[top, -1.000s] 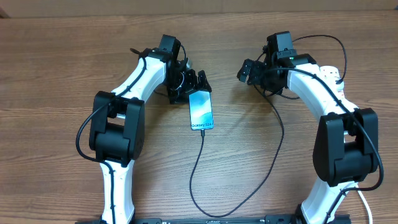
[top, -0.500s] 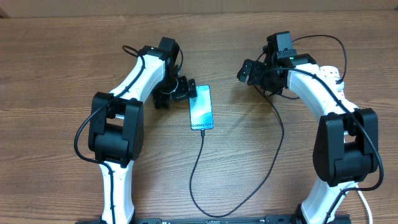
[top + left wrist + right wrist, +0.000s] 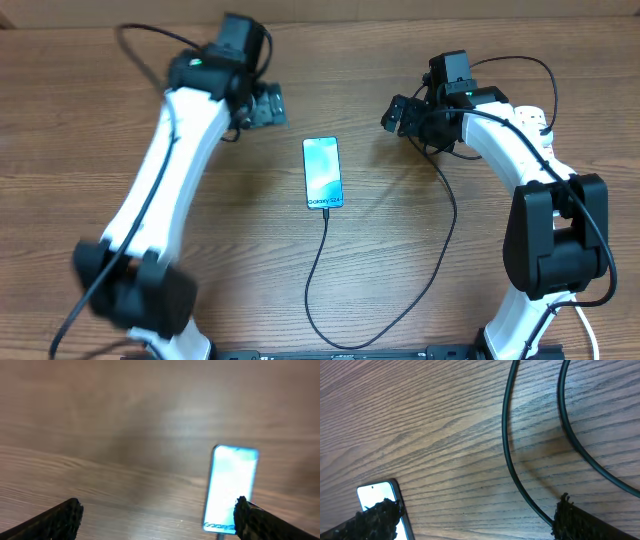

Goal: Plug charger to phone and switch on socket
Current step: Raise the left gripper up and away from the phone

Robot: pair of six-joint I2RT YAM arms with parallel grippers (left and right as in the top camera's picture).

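The phone (image 3: 322, 173) lies flat mid-table with its light blue screen up. It also shows in the left wrist view as the phone (image 3: 231, 487) and in the right wrist view as a corner of the phone (image 3: 376, 495). The thin black charger cable (image 3: 316, 270) meets the phone's near end, loops toward the front edge and runs up to the right arm. My left gripper (image 3: 262, 106) hangs open and empty, behind and left of the phone. My right gripper (image 3: 398, 113) is open and empty to the phone's right, over the charger cable (image 3: 509, 445). The socket is mostly hidden by the right arm; a white bit (image 3: 532, 117) shows.
The table is wood-grained (image 3: 80, 120). A second black cable (image 3: 575, 435) curves beside the charger cable under the right gripper. A black cable loops above the right wrist (image 3: 530, 65).
The left arm has lifted off the phone's far end and swung back and to the left. The phone, cable and right arm have not moved.
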